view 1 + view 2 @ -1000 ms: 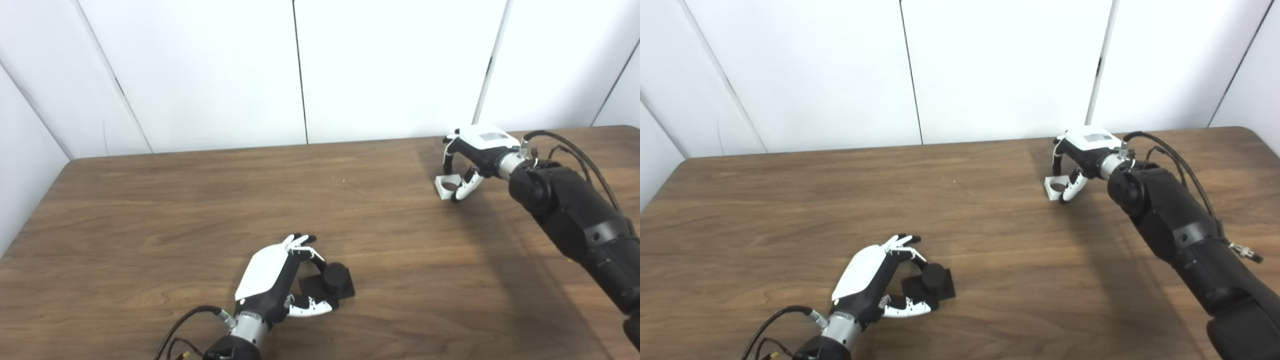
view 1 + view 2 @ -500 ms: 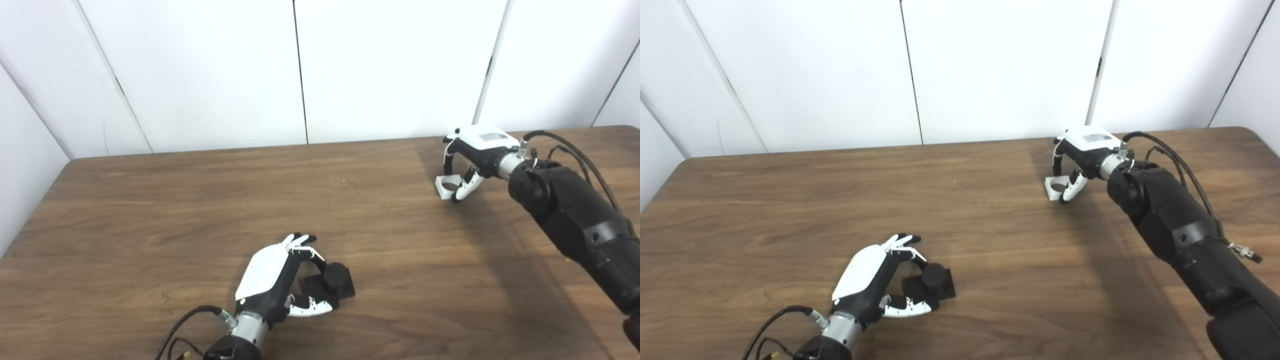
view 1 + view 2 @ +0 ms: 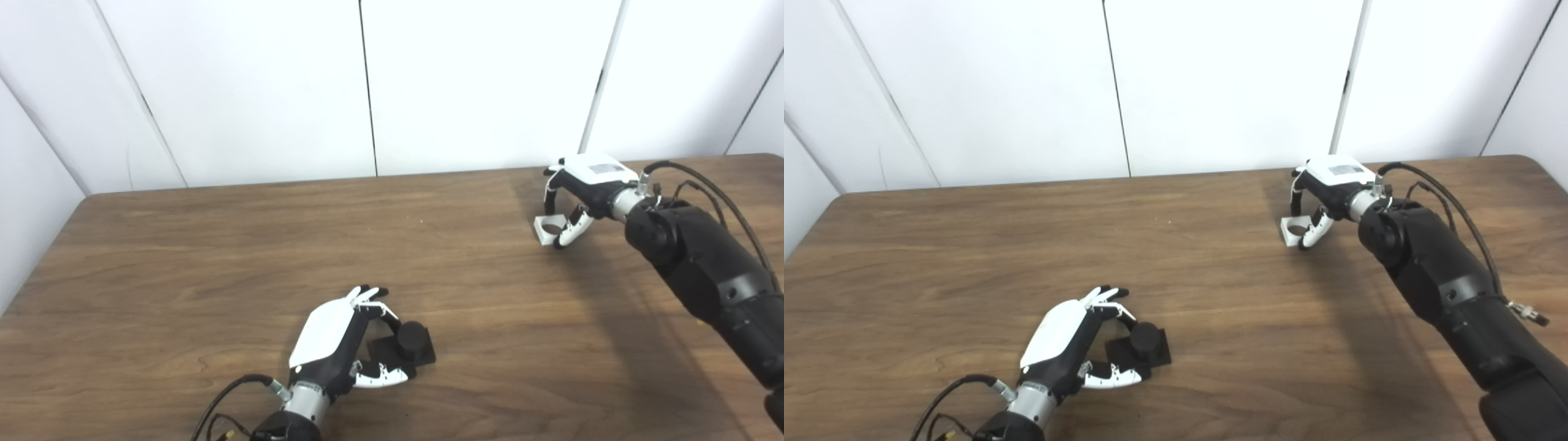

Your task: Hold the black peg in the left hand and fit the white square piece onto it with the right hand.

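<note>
The black peg (image 3: 411, 338), a short round post on a square black base, rests on the wooden table (image 3: 184, 257) near its front edge. My left hand (image 3: 334, 340) lies at its left side, with fingers curled over the base's far corner and the thumb against its near edge. At the far right lies the white square piece (image 3: 545, 228), flat on the table, with a round hole in it. My right hand (image 3: 582, 184) arches over it from the right, fingers down on its far side and thumb on its near side, closed around it.
White wall panels (image 3: 478, 79) stand right behind the table's back edge. The right arm's dark forearm (image 3: 704, 263) with its cables crosses the table's right side. Bare wood lies between the two hands.
The right forearm has shifted very slightly. Both hands, the peg and the white piece stay where they were.
</note>
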Motion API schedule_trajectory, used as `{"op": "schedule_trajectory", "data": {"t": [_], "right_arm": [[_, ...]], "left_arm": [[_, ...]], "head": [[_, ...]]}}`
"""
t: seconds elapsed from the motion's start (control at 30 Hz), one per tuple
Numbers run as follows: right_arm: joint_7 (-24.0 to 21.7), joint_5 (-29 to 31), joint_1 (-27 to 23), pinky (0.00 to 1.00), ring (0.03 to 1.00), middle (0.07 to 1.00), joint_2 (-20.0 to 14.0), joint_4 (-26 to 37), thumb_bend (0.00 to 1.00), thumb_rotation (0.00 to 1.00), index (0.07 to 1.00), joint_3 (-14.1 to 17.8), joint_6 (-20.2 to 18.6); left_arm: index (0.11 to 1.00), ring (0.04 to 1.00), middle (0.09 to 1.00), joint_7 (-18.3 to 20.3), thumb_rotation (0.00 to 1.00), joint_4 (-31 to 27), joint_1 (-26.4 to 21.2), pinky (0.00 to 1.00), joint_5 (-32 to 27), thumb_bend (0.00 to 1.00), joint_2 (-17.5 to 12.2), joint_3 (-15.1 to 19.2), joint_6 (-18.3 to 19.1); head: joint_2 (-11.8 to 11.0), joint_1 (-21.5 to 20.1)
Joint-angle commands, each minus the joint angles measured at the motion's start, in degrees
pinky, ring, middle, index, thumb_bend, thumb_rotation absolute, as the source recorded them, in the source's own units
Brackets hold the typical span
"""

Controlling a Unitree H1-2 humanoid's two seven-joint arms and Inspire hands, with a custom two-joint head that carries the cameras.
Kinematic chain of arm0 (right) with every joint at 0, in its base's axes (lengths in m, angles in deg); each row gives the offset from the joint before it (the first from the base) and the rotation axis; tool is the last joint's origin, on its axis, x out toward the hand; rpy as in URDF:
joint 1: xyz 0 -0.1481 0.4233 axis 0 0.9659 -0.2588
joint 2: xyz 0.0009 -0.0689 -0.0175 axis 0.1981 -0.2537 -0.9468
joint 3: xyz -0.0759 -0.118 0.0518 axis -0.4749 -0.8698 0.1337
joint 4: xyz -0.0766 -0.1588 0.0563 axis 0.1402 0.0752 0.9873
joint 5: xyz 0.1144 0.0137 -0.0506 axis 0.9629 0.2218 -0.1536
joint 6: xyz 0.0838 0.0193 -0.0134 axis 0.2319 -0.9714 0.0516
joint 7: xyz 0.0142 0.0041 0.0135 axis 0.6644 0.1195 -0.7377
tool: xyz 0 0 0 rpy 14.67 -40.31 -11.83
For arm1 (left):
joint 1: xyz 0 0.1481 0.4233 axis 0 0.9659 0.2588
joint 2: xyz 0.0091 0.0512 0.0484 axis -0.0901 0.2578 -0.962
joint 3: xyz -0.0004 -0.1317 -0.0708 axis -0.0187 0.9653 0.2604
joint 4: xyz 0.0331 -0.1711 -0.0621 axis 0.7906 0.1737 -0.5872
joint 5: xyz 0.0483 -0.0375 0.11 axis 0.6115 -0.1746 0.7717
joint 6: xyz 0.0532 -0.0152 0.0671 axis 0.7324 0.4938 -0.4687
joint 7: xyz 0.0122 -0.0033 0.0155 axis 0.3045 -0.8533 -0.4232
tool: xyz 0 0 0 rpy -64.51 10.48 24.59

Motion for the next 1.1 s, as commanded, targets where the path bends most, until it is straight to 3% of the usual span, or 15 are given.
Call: {"op": "schedule_trajectory", "data": {"t": [0.0,0.53,1.07], "right_arm": [[1.2,0.6,-1.5,1.00,0.999,0.923,-1.0,2.1,0.52,0.14,0.493,1.2,1.3],[-3.8,0.4,3.3,1.00,1.000,0.931,-2.3,20.5,0.52,0.14,0.493,4.9,-1.8],[-16.1,0.5,9.3,1.00,1.000,0.926,-0.6,47.0,0.52,0.14,0.494,6.1,-4.9]], "left_arm": [[0.494,0.974,0.908,2.4,0.09,1.7,0.3,0.95,1.5,0.51,-0.4,-1.2,0.6],[0.494,0.973,0.910,1.8,0.09,2.5,-0.1,0.95,1.5,0.51,-0.4,-1.4,0.2],[0.493,0.975,0.909,1.4,0.09,3.1,-0.4,0.95,1.0,0.51,0.4,-1.2,0.1]], "head": [[0.0,-0.1],[-0.1,-0.3],[-0.1,-0.3]]}}
